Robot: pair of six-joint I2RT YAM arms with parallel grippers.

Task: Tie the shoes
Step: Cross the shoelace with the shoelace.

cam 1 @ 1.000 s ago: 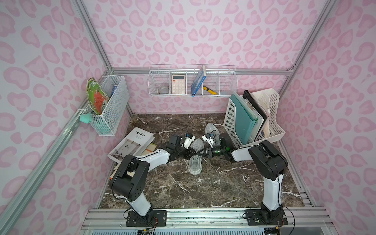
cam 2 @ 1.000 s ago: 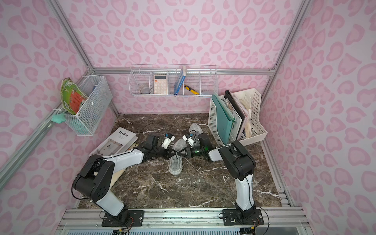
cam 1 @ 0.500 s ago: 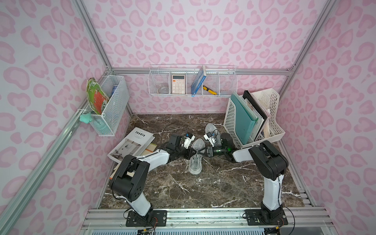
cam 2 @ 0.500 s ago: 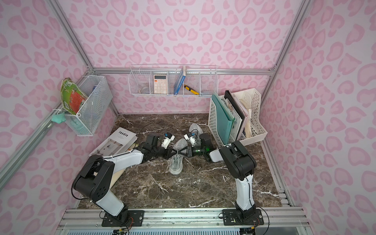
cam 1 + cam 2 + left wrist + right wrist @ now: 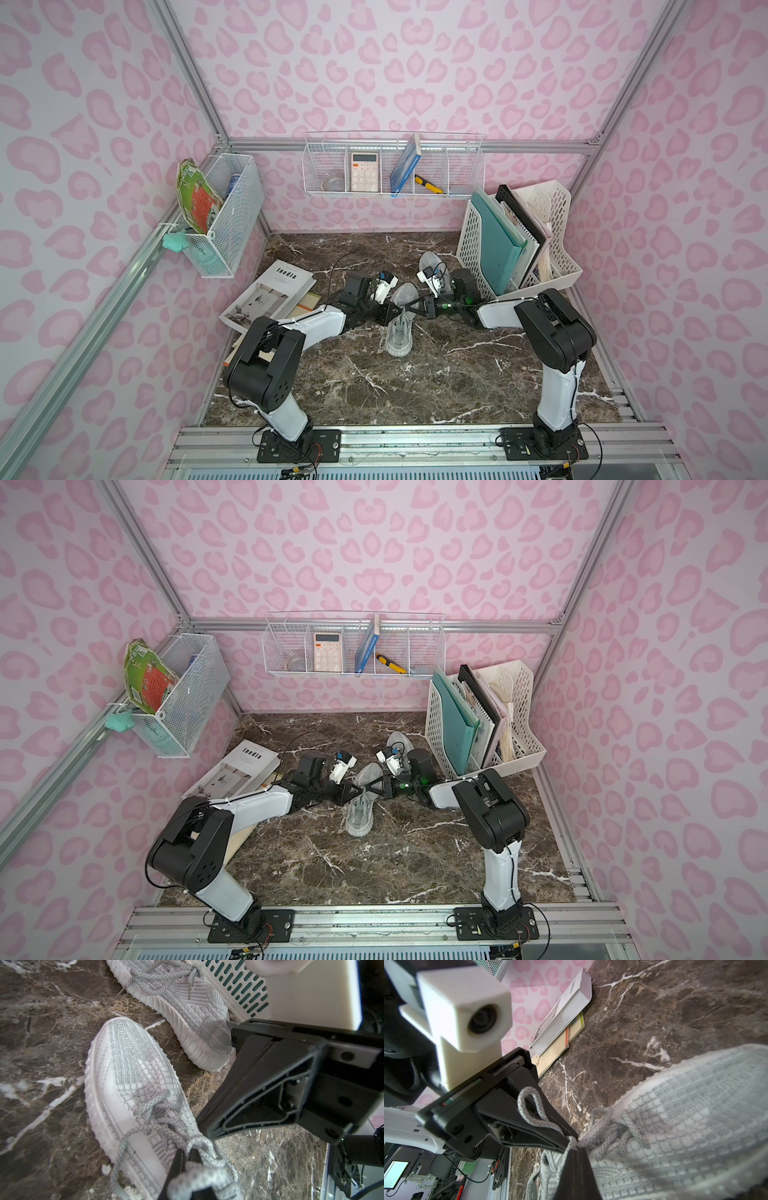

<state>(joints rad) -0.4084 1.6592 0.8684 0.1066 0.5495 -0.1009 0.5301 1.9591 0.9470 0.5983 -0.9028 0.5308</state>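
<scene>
Two light grey knit shoes are on the marble table. One shoe (image 5: pixel 400 328) (image 5: pixel 359 812) lies in the middle. The other shoe (image 5: pixel 430 264) (image 5: pixel 182 1007) lies behind it, by the file rack. Both grippers meet tip to tip over the middle shoe's (image 5: pixel 128 1084) laces. My left gripper (image 5: pixel 397 311) (image 5: pixel 188 1153) is shut on a lace loop (image 5: pixel 199 1178). A second loop (image 5: pixel 529 1103) drapes over the left gripper's fingers (image 5: pixel 542 1126). My right gripper (image 5: pixel 411 307) (image 5: pixel 576 1148) is shut on a lace strand at the knot, above the shoe's tongue (image 5: pixel 675 1136).
A stack of books (image 5: pixel 270 297) lies at the left by the wall. A white file rack (image 5: pixel 515 245) with folders stands at the back right, just behind the right arm. Wire baskets (image 5: pixel 392 168) (image 5: pixel 224 212) hang on the walls.
My right gripper has closed on the lace. Both arms stay almost where they were over the middle shoe.
</scene>
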